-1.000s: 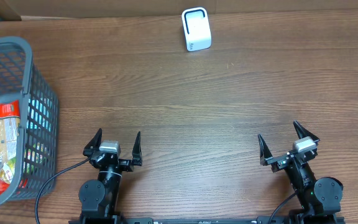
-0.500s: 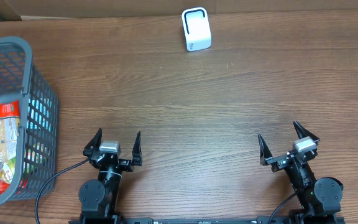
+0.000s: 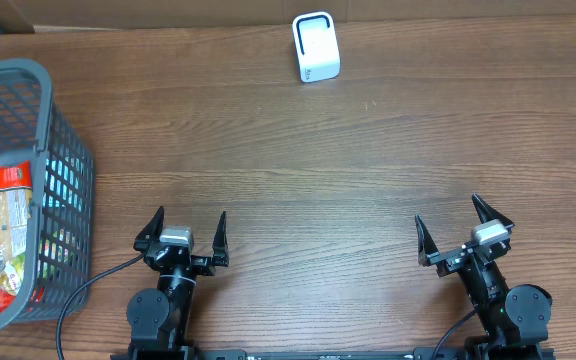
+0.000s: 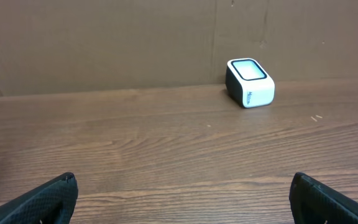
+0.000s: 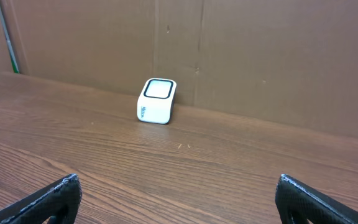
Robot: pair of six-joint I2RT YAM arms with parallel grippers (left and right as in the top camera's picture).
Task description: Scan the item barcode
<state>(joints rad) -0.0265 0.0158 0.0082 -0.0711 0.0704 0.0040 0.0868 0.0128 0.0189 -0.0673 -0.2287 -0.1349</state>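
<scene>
Worktop (image 3: 368, 170): brown wood-grain surface, grain running left to right, fills nearly whole overhead view. Faint pale sheen across middle; light even and soft. Few small pale scuff marks (image 3: 368, 104) right of centre, toward far side. Cardboard wall (image 4: 104, 43) stands upright along far edge, plain brown, meets worktop in straight line. Vertical seams and creases split it into panels. Thin green rod (image 5: 8, 38) against cardboard, far left in right wrist view.
</scene>
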